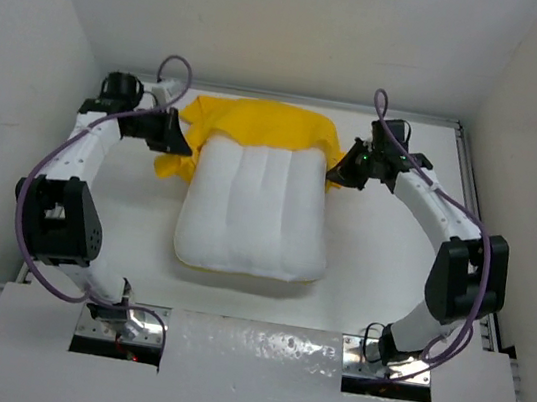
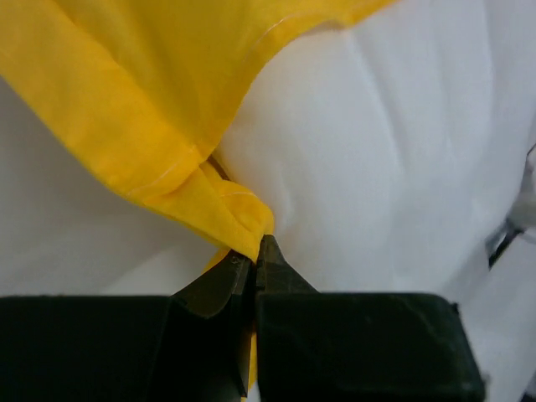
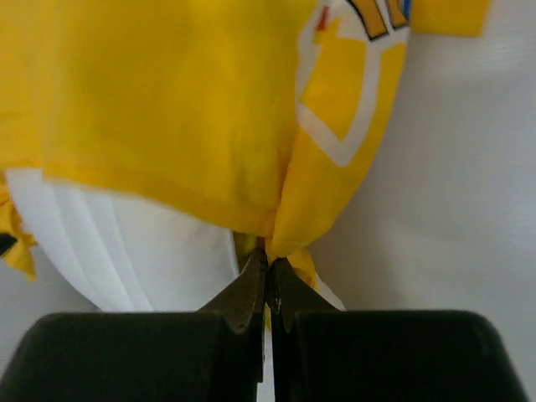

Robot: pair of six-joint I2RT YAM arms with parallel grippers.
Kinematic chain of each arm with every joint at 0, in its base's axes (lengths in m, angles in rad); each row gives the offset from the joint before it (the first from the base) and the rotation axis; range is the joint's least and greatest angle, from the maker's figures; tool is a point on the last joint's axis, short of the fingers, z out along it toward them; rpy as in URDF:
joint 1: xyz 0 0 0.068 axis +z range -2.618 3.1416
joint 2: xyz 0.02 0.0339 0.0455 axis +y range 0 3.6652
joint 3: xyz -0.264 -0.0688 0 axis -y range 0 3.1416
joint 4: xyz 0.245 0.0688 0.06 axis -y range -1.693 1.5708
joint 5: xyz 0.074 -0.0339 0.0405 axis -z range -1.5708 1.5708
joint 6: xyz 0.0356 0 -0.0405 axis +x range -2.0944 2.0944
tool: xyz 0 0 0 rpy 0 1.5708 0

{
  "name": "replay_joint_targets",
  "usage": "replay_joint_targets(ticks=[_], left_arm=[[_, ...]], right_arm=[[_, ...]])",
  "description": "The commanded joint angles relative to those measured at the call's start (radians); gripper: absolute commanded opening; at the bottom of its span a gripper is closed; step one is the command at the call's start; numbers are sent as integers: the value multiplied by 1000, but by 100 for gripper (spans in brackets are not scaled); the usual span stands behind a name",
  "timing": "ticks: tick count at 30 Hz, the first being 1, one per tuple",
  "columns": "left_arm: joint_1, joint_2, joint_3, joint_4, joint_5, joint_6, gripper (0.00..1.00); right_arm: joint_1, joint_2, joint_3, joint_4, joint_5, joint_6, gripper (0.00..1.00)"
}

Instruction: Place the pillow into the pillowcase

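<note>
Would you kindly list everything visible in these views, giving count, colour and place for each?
pillow: one, white and quilted, middle of the table, its far end under the pillowcase.
pillowcase: one, bright yellow with a partly seen print, drawn over the pillow's far end, pulled out at both corners.
table: one, white, under everything.
walls: white, around the table on three sides.
left arm: one, white with black jaws, shut on the pillowcase's left corner.
right arm: one, white with black jaws, shut on the pillowcase's right corner.
</note>
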Motion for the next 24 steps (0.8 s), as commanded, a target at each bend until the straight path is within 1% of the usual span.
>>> replay_joint_targets(ticks=[1,4,5,6,7,8,9,10,11,12,13,14,15,16,17,18,19,20,21,22,23,24], left_arm=[[-52,-66,-165,-4,-81,199,0],[-85,-81,-276,-22,-121,259,0],[-93,-86,-294,-50,-126,276,0],[-108,-89,-308,-70,-133,297,0],[-114,-83,-327,-119,-135,343,7],[-121,-78,-331,-148,-140,368,20],[-125,-72,-333,-176,-143,392,35],[-154,-62,-322,-209,-149,458,57],[-177,-57,-301,-277,-187,491,82],[-184,-54,-270,-300,-213,515,90],[-185,-54,-187,-309,-244,538,92],[-185,-57,-137,-290,-305,529,91],[-187,-58,-50,-268,-322,510,86],[-197,-58,-16,-209,-331,496,69],[-216,-55,12,-172,-337,483,59],[-246,-43,49,-138,-353,471,42],[-281,-34,63,-83,-377,474,38],[-371,-25,70,-55,-429,482,39],[-418,-16,67,-31,-443,524,43],[-458,0,55,26,-454,549,60],[-534,6,37,60,-481,581,69],[-568,18,5,89,-498,629,77]], right_arm=[[-5,19,59,-113,171,-206,0],[-7,58,73,-185,234,-283,0],[-5,82,94,-203,246,-300,5],[-5,92,105,-213,239,-334,24],[-5,98,119,-230,231,-352,39],[-5,110,154,-244,236,-378,51],[-5,112,174,-261,251,-392,59],[-5,112,195,-297,274,-404,72],[-5,98,223,-316,333,-411,74],[-5,84,231,-328,366,-412,76],[-2,64,231,-335,390,-415,79],[5,17,213,-330,412,-426,79],[27,-8,199,-306,426,-434,73],[42,-29,174,-299,423,-438,30],[62,-45,162,-292,427,-416,7],[106,-63,150,-276,414,-400,0],[126,-65,139,-270,397,-388,0],[148,-63,127,-270,391,-357,1],[184,-60,119,-272,389,-342,12],[195,-65,105,-257,386,-320,31],[202,-74,55,-232,377,-272,66],[200,-86,21,-167,363,-248,75]])
